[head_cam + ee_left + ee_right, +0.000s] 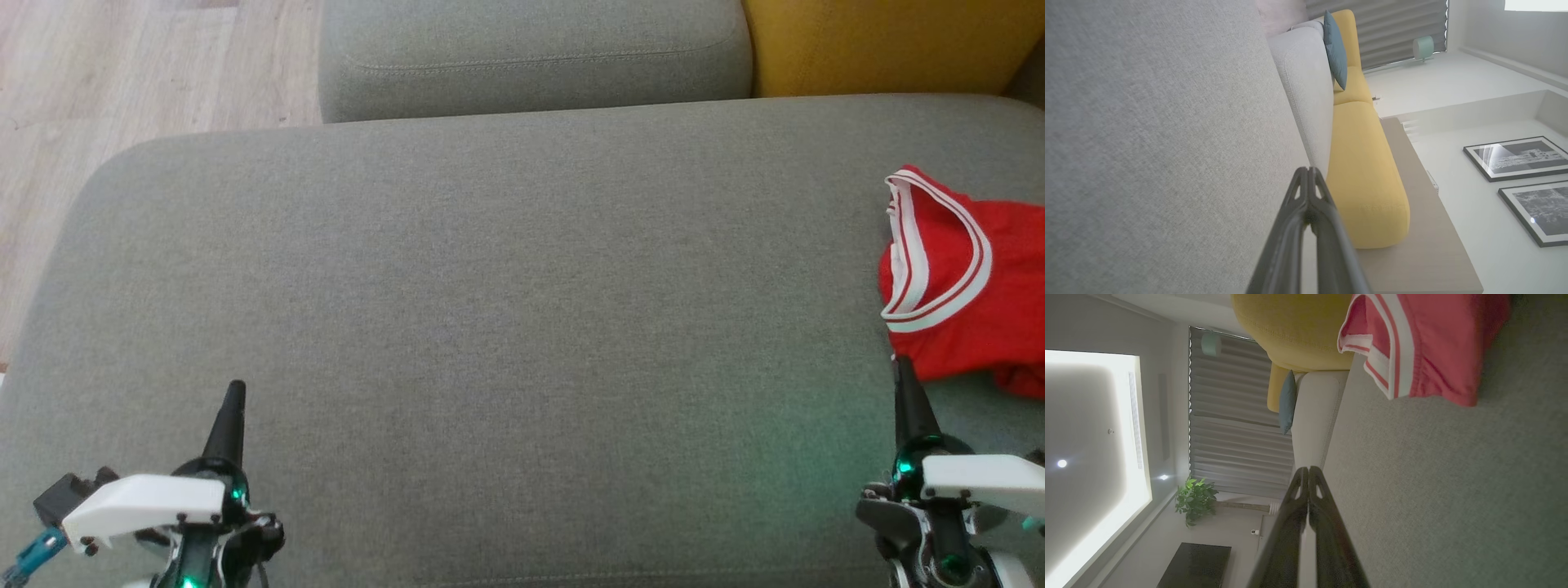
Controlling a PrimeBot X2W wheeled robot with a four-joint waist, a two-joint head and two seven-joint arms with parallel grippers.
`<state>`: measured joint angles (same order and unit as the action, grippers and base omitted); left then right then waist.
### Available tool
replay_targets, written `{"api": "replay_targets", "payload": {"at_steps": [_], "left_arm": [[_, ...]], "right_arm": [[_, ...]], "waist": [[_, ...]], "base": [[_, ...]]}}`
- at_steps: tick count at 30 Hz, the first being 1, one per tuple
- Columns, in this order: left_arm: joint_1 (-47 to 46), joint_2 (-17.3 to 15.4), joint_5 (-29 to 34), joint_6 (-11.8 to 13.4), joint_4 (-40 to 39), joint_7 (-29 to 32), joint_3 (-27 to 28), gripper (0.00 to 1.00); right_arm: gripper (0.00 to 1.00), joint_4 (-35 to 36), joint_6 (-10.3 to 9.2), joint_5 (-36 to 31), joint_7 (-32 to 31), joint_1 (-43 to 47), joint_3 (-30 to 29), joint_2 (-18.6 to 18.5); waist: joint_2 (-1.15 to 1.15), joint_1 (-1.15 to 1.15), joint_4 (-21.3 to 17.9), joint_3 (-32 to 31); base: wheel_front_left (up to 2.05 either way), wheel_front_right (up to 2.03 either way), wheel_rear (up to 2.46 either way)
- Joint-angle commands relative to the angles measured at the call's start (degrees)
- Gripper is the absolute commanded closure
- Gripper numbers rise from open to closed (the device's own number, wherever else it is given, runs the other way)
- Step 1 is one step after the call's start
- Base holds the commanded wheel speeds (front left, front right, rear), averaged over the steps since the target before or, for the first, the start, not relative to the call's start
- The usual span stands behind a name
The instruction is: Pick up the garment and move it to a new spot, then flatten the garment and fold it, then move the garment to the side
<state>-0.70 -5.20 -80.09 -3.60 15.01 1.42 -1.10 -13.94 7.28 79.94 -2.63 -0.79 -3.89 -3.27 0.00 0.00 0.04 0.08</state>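
Observation:
A red garment (963, 286) with white-striped trim lies crumpled at the right edge of the grey sofa seat (490, 327), partly cut off by the head view's border. The right wrist view shows the same garment (1437, 339) at the top, ahead of the fingers. My right gripper (901, 369) is shut and empty, its tips just below the garment's near edge; whether they touch the cloth I cannot tell. In its own view the right gripper (1308, 470) has both fingers pressed together. My left gripper (236, 387) rests shut and empty at the lower left, and the left gripper (1309, 170) points along the seat.
A grey back cushion (531, 57) and a yellow cushion (890, 45) stand behind the seat. Wooden floor (122, 73) lies to the left. The left wrist view shows a yellow sofa section (1363, 163) and a blue pillow (1335, 49).

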Motion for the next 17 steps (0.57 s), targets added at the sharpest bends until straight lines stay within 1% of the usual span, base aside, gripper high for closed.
{"api": "replay_targets", "payload": {"at_steps": [1,17], "left_arm": [[-3.9,-0.3,-1.5,-0.9,-1.5,0.5,2.2,1.00],[-5.2,1.0,-12.2,-3.6,-1.1,3.4,5.6,1.00]], "right_arm": [[1.00,1.5,0.18,1.7,-0.4,-3.2,0.8,-1.2],[1.00,0.2,0.21,12.7,-2.0,-5.0,-0.4,-1.1]], "waist": [[0.00,0.00,0.0,0.0],[0.00,0.00,0.0,0.1]], "base": [[0.00,0.00,0.00],[0.00,0.00,0.00]]}}
